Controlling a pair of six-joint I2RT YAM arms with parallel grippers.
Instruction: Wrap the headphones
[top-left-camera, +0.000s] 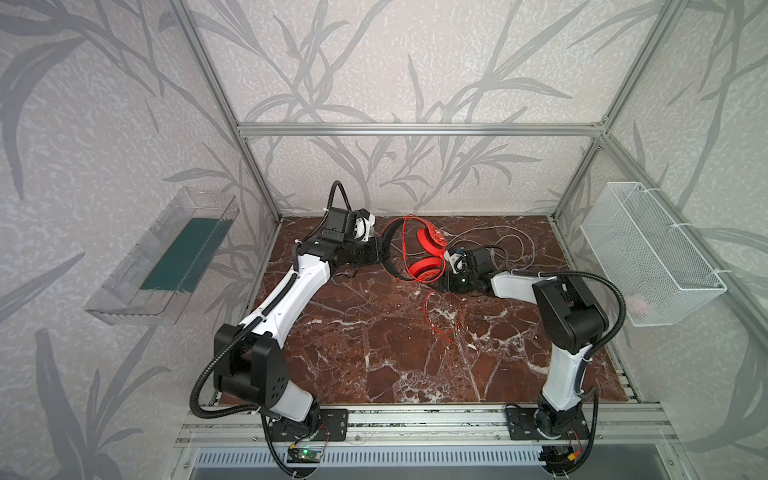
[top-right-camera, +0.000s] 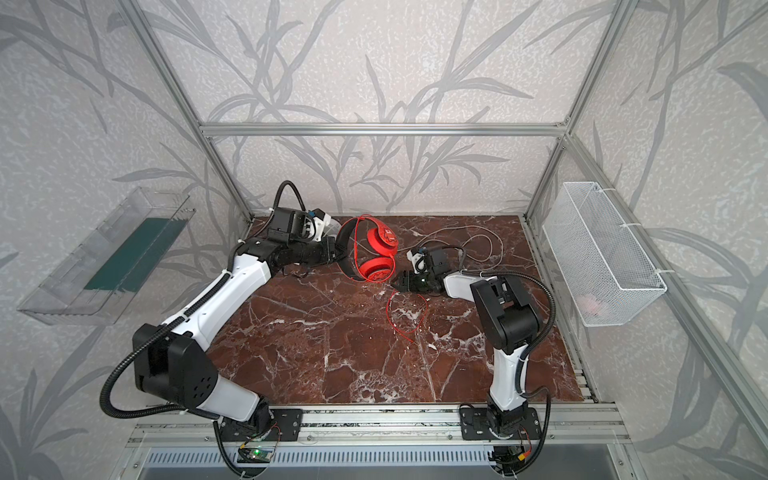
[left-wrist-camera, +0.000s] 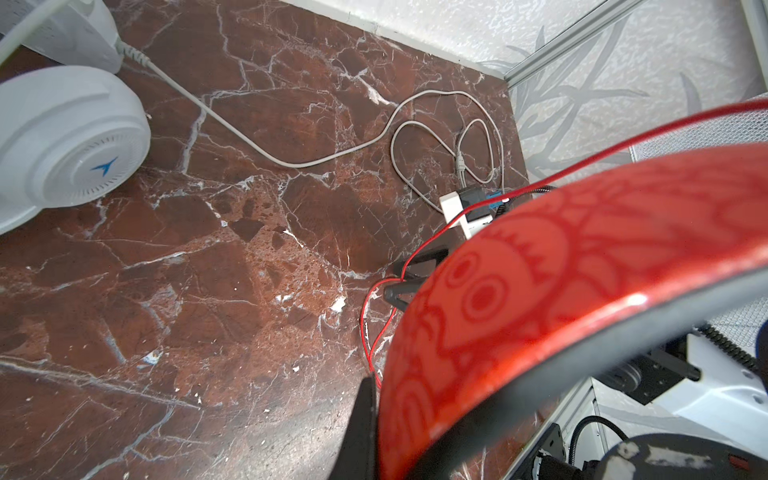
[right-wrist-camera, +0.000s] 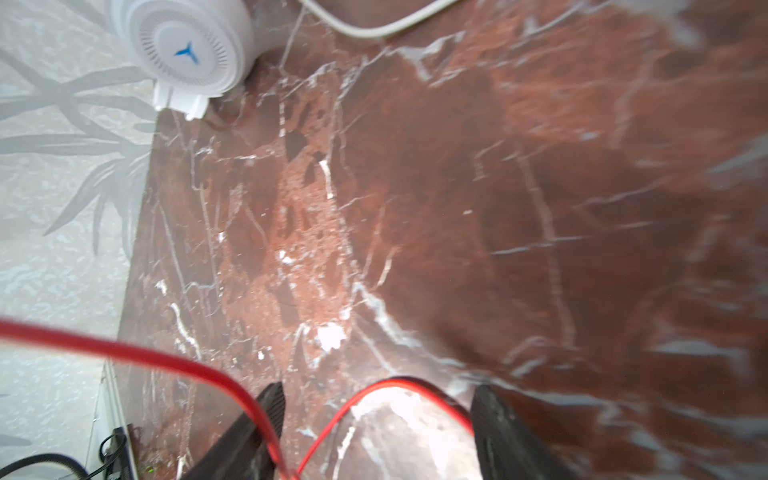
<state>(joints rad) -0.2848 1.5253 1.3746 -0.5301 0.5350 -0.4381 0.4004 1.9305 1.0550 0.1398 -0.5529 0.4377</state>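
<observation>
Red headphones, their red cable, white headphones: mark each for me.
red headphones (top-left-camera: 426, 268), in a top view, on the nearer earcup.
red cable (right-wrist-camera: 145, 356), right wrist view, midway along the thick strand.
white headphones (left-wrist-camera: 70, 137), left wrist view, on the earcup with the blue logo.

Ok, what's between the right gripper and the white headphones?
Bare marble table, past the red cable looping between the open jaws; right wrist view.

Bright even light, right wrist view blurred
</observation>
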